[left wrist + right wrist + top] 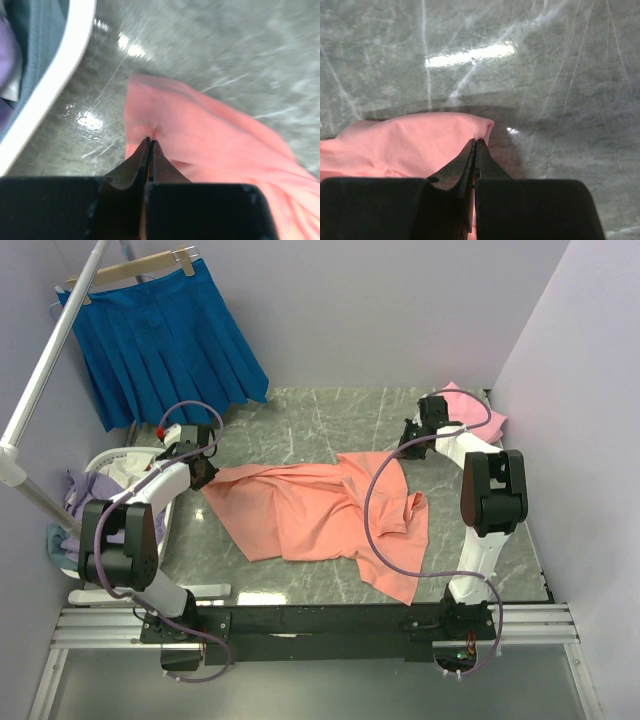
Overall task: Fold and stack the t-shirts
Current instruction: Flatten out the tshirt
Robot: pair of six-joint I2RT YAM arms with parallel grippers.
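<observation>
A salmon-orange t-shirt [315, 512] lies rumpled across the middle of the table [300, 420], with the left hand [150, 143] and right hand [476, 143] each pinching a thin edge at opposite ends, grips that could slip free if the arms pull apart too hard.

salmon t-shirt [300, 510]: soft matt cloth | table [300, 420]: glossy veined stone-look | basket [62, 65]: smooth white plastic

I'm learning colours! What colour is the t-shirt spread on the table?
The soft cotton t-shirt is plain salmon-orange, clearest in the top external view.
</observation>
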